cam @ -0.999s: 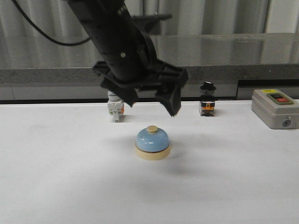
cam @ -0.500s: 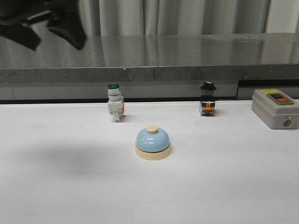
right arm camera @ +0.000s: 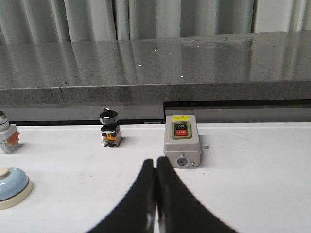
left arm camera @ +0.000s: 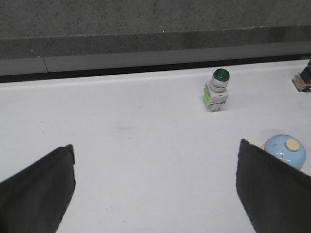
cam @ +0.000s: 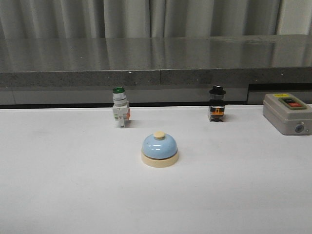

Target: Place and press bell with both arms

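Bell (cam: 159, 149) glossy blue, cream-knobbed, upright; left end effector (left arm camera: 155, 189) spread wide, right end effector (right arm camera: 155, 194) closed, both empty.

the white table (cam: 58, 185) carries the bell (cam: 159, 149) near its middle. behind it stand a green-capped switch (cam: 119, 108), a black-knobbed switch (cam: 216, 104) and a grey button box (cam: 286, 113).

Left gripper (left arm camera: 155, 189) agape, right gripper (right arm camera: 155, 194) seemingly closed

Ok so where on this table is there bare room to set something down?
The near strip in front of the bell is bare, and so is the left side beside the green-capped switch. The back row is busier: black-knob switch, then grey button box.
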`<state>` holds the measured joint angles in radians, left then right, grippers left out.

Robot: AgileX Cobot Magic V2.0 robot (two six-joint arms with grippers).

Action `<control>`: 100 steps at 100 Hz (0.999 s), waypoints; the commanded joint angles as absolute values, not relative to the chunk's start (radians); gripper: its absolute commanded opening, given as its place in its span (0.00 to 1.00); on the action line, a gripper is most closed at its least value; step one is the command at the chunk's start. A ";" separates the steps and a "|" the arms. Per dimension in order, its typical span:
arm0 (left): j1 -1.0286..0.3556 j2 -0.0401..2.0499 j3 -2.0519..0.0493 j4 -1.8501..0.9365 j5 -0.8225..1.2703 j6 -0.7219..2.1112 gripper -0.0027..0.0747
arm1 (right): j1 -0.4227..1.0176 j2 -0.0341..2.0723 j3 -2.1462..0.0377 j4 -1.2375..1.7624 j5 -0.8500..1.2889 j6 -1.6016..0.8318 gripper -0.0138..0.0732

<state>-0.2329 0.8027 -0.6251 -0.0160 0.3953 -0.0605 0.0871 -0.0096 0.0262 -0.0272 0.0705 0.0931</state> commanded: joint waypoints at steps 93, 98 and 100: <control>-0.227 0.368 -0.497 -0.019 0.328 -0.069 0.01 | 0.080 -0.029 0.013 -0.038 -0.018 0.094 0.09; -0.227 0.368 -0.497 -0.019 0.328 -0.069 0.01 | 0.080 -0.029 0.013 -0.038 -0.018 0.094 0.09; -0.227 0.368 -0.497 -0.019 0.328 -0.069 0.01 | 0.080 -0.029 0.013 -0.038 -0.018 0.094 0.09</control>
<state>-0.2324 0.3624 -0.4714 -0.0160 0.4086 -0.0620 0.0871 -0.0096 0.0262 -0.0272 0.0705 0.0931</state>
